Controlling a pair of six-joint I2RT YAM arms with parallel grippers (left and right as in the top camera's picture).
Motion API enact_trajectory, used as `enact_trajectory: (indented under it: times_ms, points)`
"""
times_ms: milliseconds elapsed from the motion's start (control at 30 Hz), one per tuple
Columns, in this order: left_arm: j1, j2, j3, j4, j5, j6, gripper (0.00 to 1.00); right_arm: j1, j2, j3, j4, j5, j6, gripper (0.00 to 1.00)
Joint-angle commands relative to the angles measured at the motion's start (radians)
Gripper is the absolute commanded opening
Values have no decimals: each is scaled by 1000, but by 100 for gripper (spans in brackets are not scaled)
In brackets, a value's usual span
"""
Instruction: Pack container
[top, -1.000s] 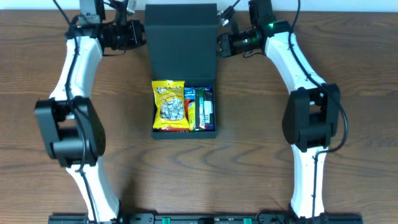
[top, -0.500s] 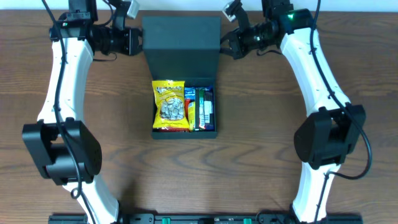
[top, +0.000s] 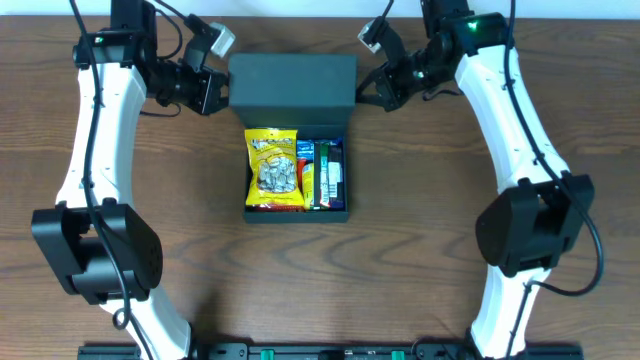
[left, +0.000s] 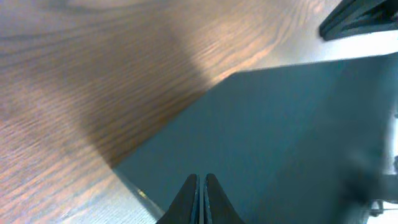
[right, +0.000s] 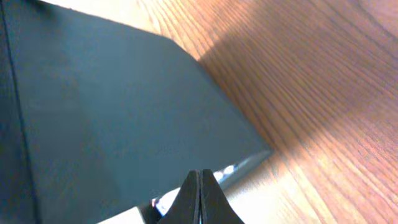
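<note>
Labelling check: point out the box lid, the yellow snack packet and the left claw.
box lid (top: 291, 78), overhead view, middle of the flap.
yellow snack packet (top: 273, 168), overhead view, centre of its front.
left claw (left: 200, 178), left wrist view, midway between its shut fingertips.

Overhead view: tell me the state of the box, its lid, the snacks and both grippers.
container, open, holding snacks.
lid, hinged back, contents uncovered.
yellow packet, lying flat inside, left side.
blue and green packets, inside, right of the yellow one.
left gripper, shut, at the lid's left edge.
right gripper, shut, at the lid's right edge.
</note>
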Motion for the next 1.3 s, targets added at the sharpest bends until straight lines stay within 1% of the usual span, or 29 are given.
enact_trajectory:
  times_ms: [0,200,400,800,833,867,900,933,1100,1167,1267]
  points:
    - [-5,-33,19,-19,-57,56,6,5,-49,18,-13,39,-48,1]
    - [-5,-46,19,-24,-80,68,6,5,-58,18,-24,42,-48,2]
    - [-5,-71,19,-22,-159,71,6,5,-60,18,-27,44,-48,1]
    - [-5,-77,19,-26,-171,74,6,5,-61,18,-27,45,-43,2]
    - [-5,-77,19,-26,-174,74,11,5,-61,18,-27,45,-43,8]
    - [-5,-77,19,-26,-178,74,38,5,-61,18,-27,45,-43,35]
    - [-5,-77,19,-26,-182,72,97,5,-61,18,-27,45,-43,68]
    - [-5,-77,19,-27,-185,69,95,5,-61,18,-27,45,-43,99]
    - [-5,-77,19,-55,-184,65,95,5,-61,18,-33,52,-43,99]
    - [-5,-80,19,-69,-185,62,95,5,-61,18,-51,91,-43,99]
    - [-5,-111,19,-86,-203,62,95,5,-73,18,-125,198,-44,99]
